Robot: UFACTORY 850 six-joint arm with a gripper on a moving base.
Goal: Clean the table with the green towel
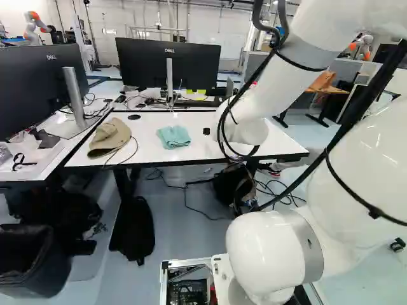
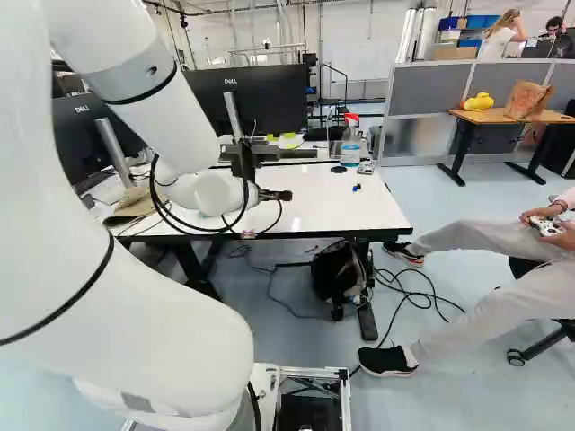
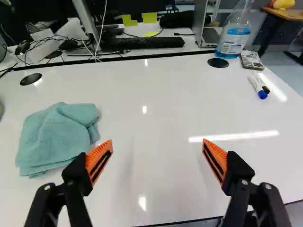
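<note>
White-topped desk [image 3: 156, 104] is standing ahead of the base. White arm [image 1: 276, 86] is reaching over it. Claw [image 2: 275, 195] is hanging above the desktop, its fingers standing wide apart, nothing between them. Tan cap [image 1: 109, 136] is lying near the desk's left end. Green towel [image 1: 173, 136] is lying loosely folded between cap and claw, just beyond the left finger. Spray bottle [image 3: 233, 40] is standing by the far edge; marker pens [image 3: 259, 86] are lying near it.

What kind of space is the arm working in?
Likely a robotics lab with office desks: black flat monitors, a white-and-orange robot arm in the background, and grey fabric partition panels beyond the white table.
</note>
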